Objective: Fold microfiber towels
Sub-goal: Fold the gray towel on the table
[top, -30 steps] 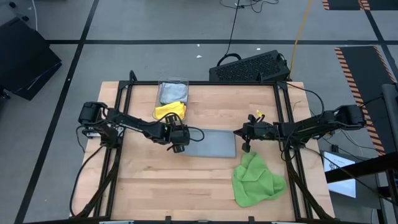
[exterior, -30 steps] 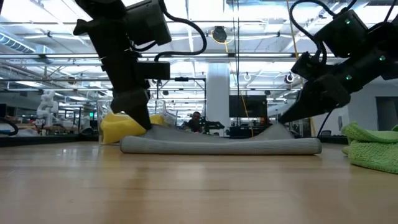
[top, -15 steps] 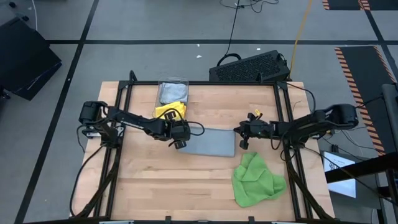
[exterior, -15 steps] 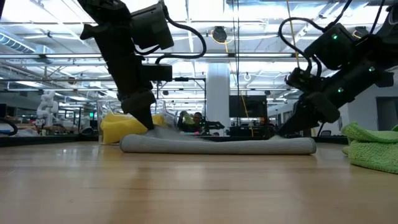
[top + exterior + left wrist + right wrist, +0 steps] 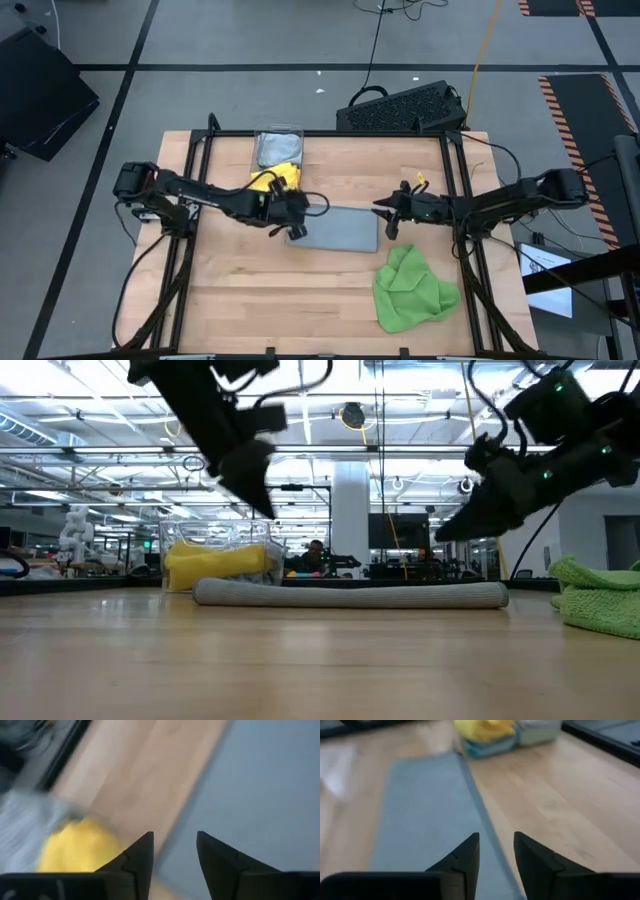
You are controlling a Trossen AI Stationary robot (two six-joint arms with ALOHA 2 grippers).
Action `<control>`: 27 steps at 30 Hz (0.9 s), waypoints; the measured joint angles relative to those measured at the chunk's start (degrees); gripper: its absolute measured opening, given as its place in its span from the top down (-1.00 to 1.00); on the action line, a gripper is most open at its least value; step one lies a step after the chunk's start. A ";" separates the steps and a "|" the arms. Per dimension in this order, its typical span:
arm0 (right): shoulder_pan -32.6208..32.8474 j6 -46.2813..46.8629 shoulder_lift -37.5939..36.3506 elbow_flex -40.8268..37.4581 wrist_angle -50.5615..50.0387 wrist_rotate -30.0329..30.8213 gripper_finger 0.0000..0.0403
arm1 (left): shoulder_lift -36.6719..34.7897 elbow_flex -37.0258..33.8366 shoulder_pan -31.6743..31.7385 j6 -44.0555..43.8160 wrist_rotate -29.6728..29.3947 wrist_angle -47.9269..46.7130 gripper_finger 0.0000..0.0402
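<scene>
A grey microfiber towel (image 5: 338, 229) lies folded into a flat strip on the table's middle (image 5: 350, 595). My left gripper (image 5: 296, 231) hangs open above the strip's left end (image 5: 262, 500), clear of it; its wrist view shows the grey towel (image 5: 260, 785) and a yellow towel (image 5: 75, 847) beyond the fingers. My right gripper (image 5: 380, 211) is open just above the strip's right end (image 5: 442, 535), also apart from it (image 5: 496, 851). The yellow towel (image 5: 272, 180) lies behind the strip. A bright green towel (image 5: 410, 288) lies crumpled at the near right.
A clear plastic bin (image 5: 278, 147) with a grey cloth inside stands at the table's far edge, behind the yellow towel. A black metal frame (image 5: 195, 170) runs along the table's sides. Bare wood (image 5: 260, 300) lies near left of the green towel.
Both grippers have let go of the grey towel's ends. My left gripper has risen well clear of the towel; my right gripper's fingers have come up off it. The two raised ends of the towel have dropped, and the strip now lies flat.
</scene>
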 joint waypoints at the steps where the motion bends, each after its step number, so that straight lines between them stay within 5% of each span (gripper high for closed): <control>1: 1.18 0.61 0.42 0.00 1.71 0.39 0.43 | -0.01 -0.41 -0.63 0.48 1.65 3.16 0.24; 5: 6.04 2.39 6.66 0.04 12.59 0.39 0.45 | 2.82 -3.01 -3.00 1.97 7.76 11.74 0.30; 10: 9.52 3.24 18.32 0.70 22.45 1.90 0.54 | 7.21 -5.65 -4.86 -1.69 6.88 12.38 0.44; 19: 11.80 5.31 34.31 8.54 24.21 1.79 0.73 | 11.98 -6.22 -9.32 -4.36 6.91 9.78 0.64; 27: 17.86 12.02 35.92 11.60 20.48 -1.23 0.83 | 10.03 -6.22 -14.21 -10.21 8.76 -1.62 0.79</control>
